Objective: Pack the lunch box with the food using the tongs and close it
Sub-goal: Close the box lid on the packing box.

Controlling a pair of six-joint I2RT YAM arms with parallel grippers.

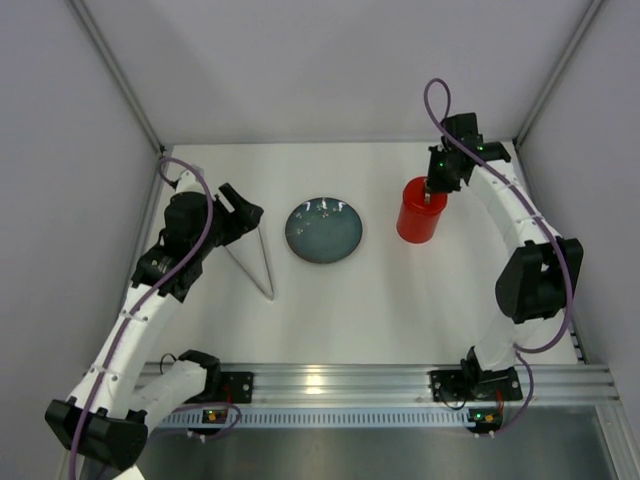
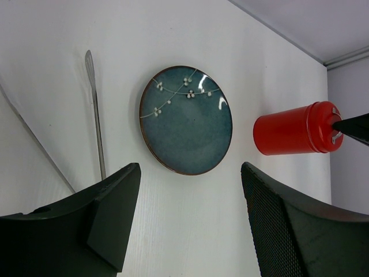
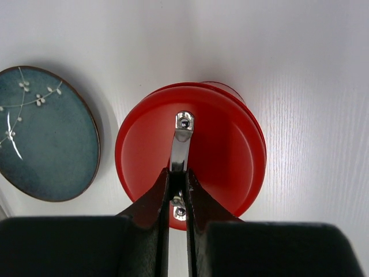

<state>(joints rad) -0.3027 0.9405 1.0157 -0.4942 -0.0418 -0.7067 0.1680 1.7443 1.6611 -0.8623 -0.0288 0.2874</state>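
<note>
The red lunch box (image 1: 419, 214) stands upright at the back right with its red lid (image 3: 190, 151) on top. My right gripper (image 3: 179, 173) comes down from above and is shut on the lid's silver handle (image 3: 182, 140). The slim pale tongs (image 1: 256, 262) lie flat on the table left of the plate, and they also show in the left wrist view as tongs (image 2: 95, 109). My left gripper (image 2: 190, 170) hangs open above the table just by the tongs' open ends, with nothing between its fingers (image 2: 115, 213). No food is in view.
A dark blue-grey plate (image 1: 324, 230) with a white blossom pattern lies bare between the tongs and the lunch box. White walls close in the table at the back and sides. An aluminium rail (image 1: 340, 380) carrying the arm bases runs along the near edge.
</note>
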